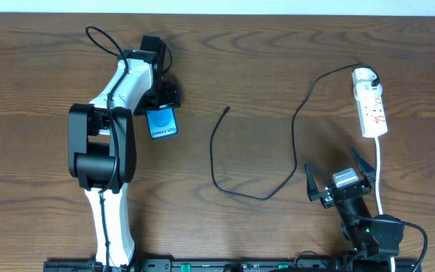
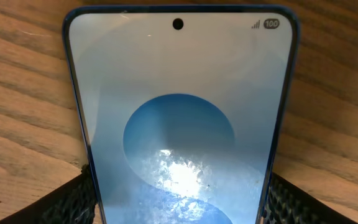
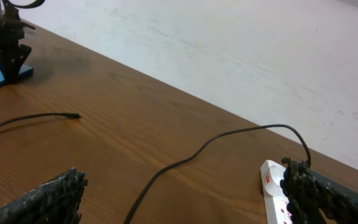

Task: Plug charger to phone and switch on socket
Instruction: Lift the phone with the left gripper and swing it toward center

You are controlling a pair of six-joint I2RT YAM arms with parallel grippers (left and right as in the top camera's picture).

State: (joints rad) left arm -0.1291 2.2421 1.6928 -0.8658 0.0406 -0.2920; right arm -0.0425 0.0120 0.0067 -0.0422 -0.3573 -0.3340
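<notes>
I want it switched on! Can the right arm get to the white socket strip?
Probably yes. The right gripper is open and close to the socket; nothing stands between them, only the white cord runs alongside.

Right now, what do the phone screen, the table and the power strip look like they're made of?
Phone: glossy glass face, mirroring a bright glare. Table: wood or wood-look laminate, matte, visible grain. Power strip: smooth white plastic, probably, with red marks.
</notes>
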